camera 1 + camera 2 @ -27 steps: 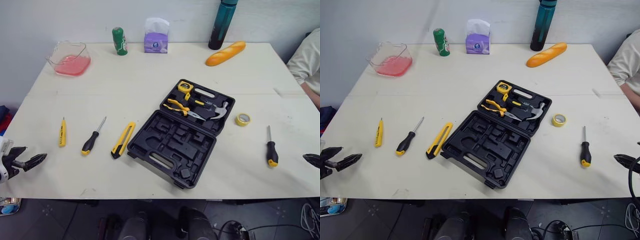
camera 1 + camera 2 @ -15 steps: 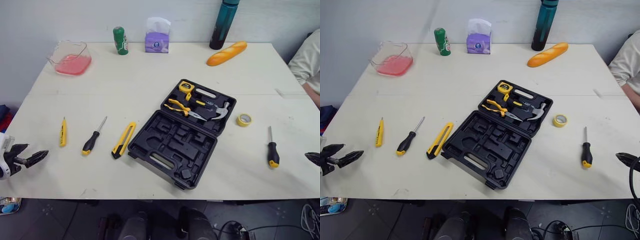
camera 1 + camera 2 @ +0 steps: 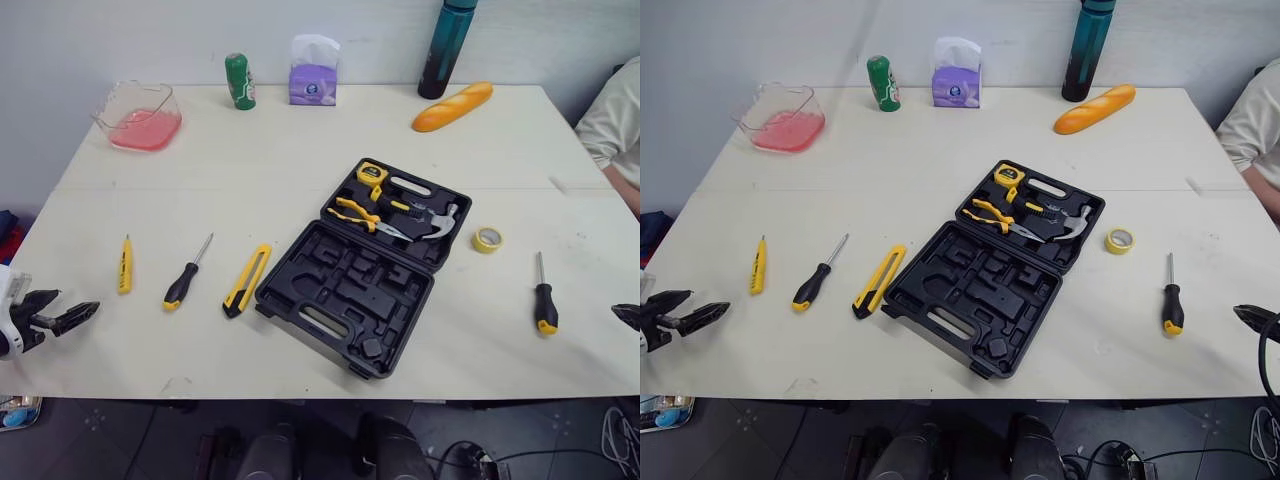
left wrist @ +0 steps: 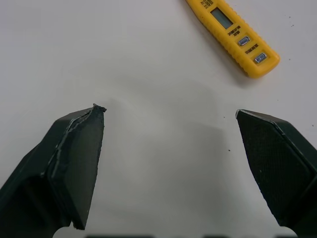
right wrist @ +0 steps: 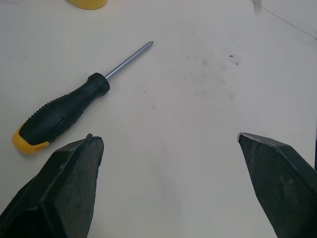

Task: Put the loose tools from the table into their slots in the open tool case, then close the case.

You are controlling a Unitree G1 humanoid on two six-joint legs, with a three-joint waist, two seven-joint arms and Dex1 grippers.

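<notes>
Yellow tester pen (image 4: 233, 37) lay near the left gripper (image 4: 168, 110), a black-handled screwdriver (image 5: 64, 116) near the right gripper (image 5: 166, 136), both grippers spread and empty, well apart from the open tool case (image 3: 345, 288); the first pickup likely needed a lowering reach.

The left gripper (image 4: 169, 110) carries two matte black, wedge-shaped fingers (image 4: 74, 163) tapering to points. Their inner pads bear a fine grid texture, and one pad edge is ragged. A white wrist housing (image 3: 8, 335) sits behind them. The right gripper (image 5: 167, 136) has matching black tapered fingertips (image 5: 277, 178), with a thin black cable (image 3: 1262, 362) looping beside it.
</notes>
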